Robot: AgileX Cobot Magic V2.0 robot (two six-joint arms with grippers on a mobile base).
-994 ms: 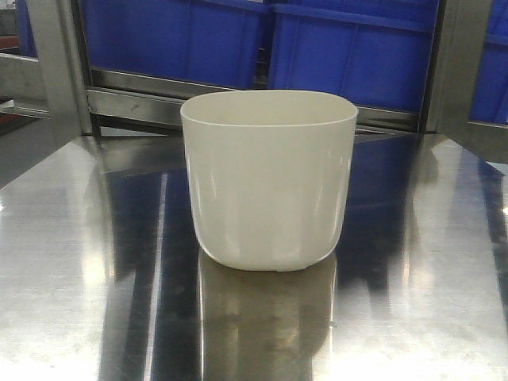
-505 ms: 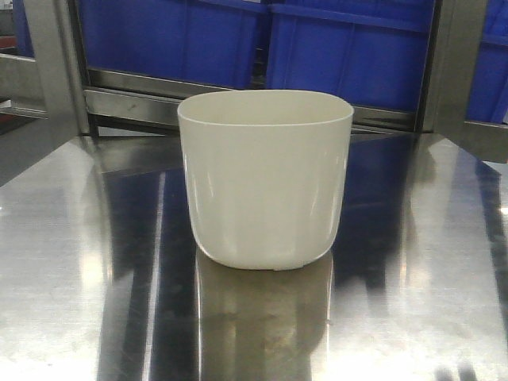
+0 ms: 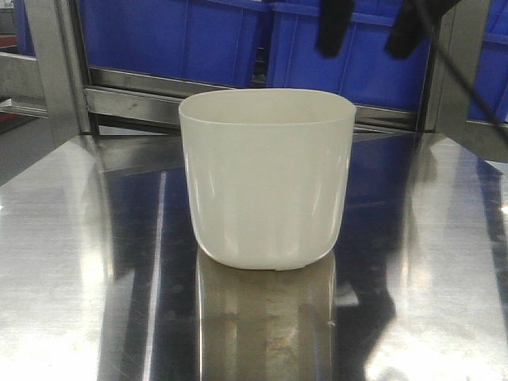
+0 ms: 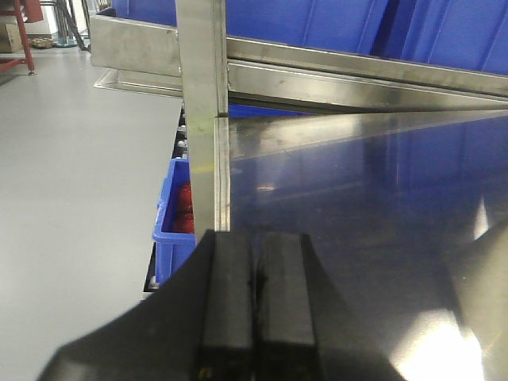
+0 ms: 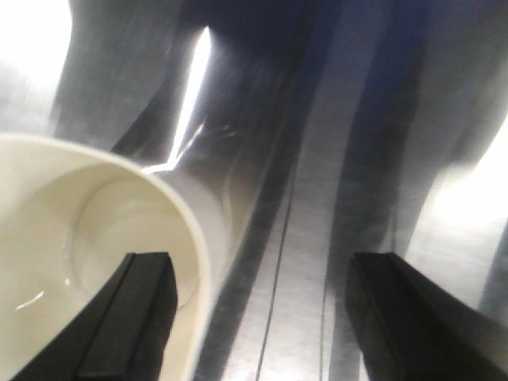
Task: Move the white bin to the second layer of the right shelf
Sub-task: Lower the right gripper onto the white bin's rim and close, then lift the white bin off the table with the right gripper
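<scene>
The right gripper (image 3: pixel 367 44) has dropped into view above the white bin (image 3: pixel 266 178) — fingers spread, one over its mouth, one outside the rim. The bin stands upright on the steel table (image 3: pixel 71 286); the left gripper (image 4: pixel 254 305), pressed together, hovers near the table's left edge — blue crates (image 3: pixel 171 40) stand behind.

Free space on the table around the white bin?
Bare table left, right and in front of the white bin. Bare behind too, up to the rack rail and blue crates. The open right gripper hangs over the bin's right wall.
</scene>
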